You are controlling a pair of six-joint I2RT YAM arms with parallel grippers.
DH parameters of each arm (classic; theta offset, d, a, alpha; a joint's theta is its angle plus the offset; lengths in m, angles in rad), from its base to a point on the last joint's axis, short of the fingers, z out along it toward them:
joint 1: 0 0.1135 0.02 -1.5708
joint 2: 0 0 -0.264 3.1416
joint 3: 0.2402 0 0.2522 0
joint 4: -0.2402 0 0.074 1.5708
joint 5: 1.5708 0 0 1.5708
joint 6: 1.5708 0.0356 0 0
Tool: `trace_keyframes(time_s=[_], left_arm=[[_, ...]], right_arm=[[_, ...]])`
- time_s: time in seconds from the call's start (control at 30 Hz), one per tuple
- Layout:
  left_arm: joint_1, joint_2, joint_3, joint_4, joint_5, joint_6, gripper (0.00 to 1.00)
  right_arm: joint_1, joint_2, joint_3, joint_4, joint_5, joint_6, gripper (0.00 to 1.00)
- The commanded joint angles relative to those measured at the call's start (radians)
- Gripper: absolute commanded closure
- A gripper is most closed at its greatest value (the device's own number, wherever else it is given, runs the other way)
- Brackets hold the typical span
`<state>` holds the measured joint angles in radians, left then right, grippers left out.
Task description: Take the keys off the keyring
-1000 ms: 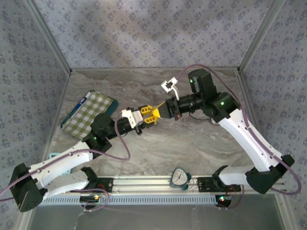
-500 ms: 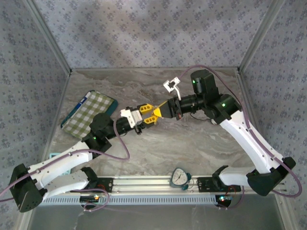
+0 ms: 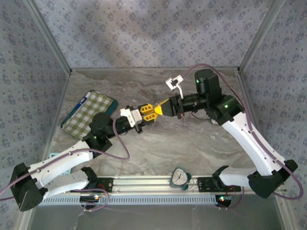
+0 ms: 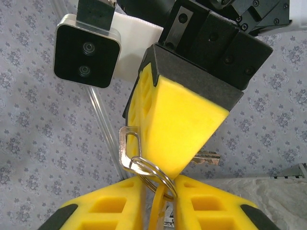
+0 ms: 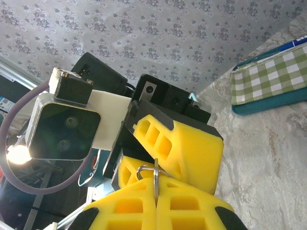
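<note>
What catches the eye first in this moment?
The yellow left gripper and right gripper meet tip to tip in mid-air over the middle of the table. Up close, the right gripper is pinched on a silver key that hangs on a keyring at the left gripper's fingertips. A green checked pouch lies at the table's left.

Bright yellow foam tips the left gripper (image 3: 150, 115) and right gripper (image 3: 158, 111), both on black-and-white arms (image 3: 244, 139) trailed by purple cables (image 3: 122, 148). Between them glint a silver ring (image 4: 154, 173) and a silver key (image 4: 125, 146). The worktop (image 3: 192, 143) is grey-brown marble veined with white. At its left edge is a green-and-white checked pouch (image 3: 90, 114) edged in teal. The walls (image 3: 144, 33) carry a grey-blue floral print. A pale-faced, teal-rimmed dial (image 3: 179, 177) marks the near edge.
</note>
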<state>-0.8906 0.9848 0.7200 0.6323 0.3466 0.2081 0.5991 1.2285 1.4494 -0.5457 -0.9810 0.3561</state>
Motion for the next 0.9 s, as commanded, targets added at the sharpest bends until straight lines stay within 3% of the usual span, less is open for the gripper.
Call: trace_keyframes(time_s=[0.0, 0.5, 0.87], left_arm=[[-0.002, -0.017, 0.024, 0.084, -0.035, -0.006, 0.81], [-0.003, -0.044, 0.016, 0.055, -0.062, -0.021, 0.73], [-0.002, -0.05, 0.012, 0.084, -0.084, -0.034, 0.9]], right_arm=[[-0.003, -0.017, -0.022, -0.005, -0.03, 0.02, 1.0], [-0.017, -0.044, -0.062, 0.016, -0.036, 0.027, 1.0], [-0.018, -0.058, -0.098, 0.041, -0.04, 0.03, 1.0]])
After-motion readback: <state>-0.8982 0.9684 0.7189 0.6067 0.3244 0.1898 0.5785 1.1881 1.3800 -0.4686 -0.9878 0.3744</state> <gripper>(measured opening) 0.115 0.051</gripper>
